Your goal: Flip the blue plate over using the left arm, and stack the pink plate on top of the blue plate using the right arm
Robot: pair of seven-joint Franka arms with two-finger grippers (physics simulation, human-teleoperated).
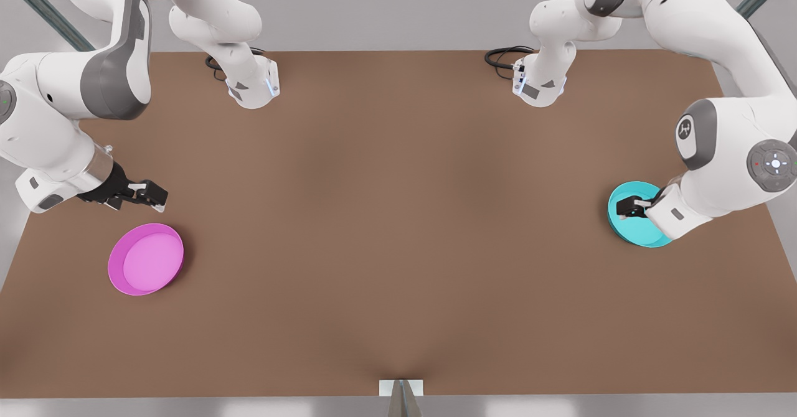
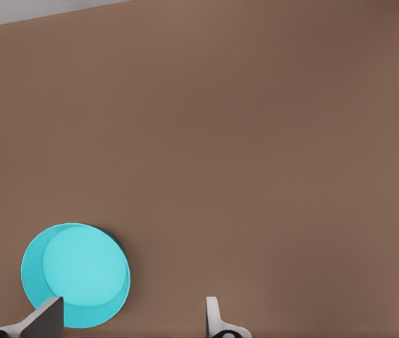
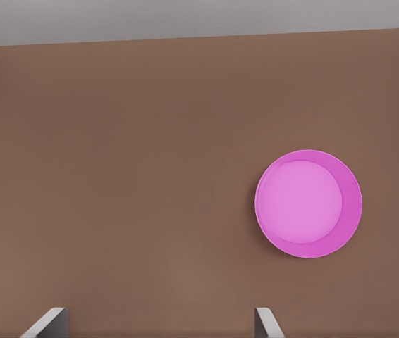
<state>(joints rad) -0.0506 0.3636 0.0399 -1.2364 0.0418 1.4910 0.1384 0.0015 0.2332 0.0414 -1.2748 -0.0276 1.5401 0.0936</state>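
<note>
Pink plate [image 1: 146,259]: near bench edge, front view's left, rim up, untouched.
Right gripper [image 1: 142,194]: above it, jaws spread, empty.
Blue plate [image 1: 635,224]: far right, unflipped.
Left gripper [image 1: 629,208]: at plate, jaws spread.
Progress: flip & stack both pending.

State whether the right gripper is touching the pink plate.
Apart. In the front view, brown table shows between the right gripper and the pink plate; the right wrist view also shows the plate lying clear of the open fingertips.
</note>
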